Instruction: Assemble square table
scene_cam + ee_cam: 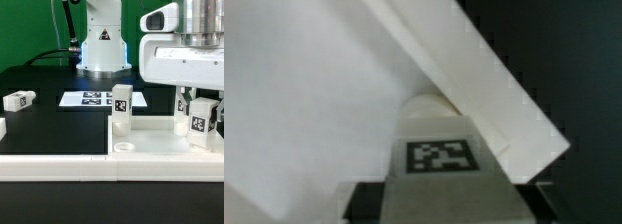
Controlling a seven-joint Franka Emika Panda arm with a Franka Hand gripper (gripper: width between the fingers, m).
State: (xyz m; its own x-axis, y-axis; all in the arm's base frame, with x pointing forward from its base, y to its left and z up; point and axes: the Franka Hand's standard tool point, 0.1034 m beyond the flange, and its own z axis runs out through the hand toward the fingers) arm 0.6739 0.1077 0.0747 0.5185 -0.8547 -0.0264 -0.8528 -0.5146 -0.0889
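Note:
The square table's white top (160, 150) lies at the front, with its raised rim and a round corner hole (123, 146). One white tagged leg (121, 108) stands upright at the top's corner on the exterior view's left. My gripper (200, 106) is over the corner on the exterior view's right, shut on a second upright leg (203, 122). In the wrist view this leg (441, 150) shows its tag between my dark fingers (367, 200), my gripper (445, 208) is closed on its sides, and the white top (313, 100) lies beneath.
A third leg (20, 99) lies on the black table on the exterior view's left, and another white piece (2, 127) shows at the frame edge. The marker board (95, 98) lies before the robot base (103, 45). A long white bar (50, 166) edges the front.

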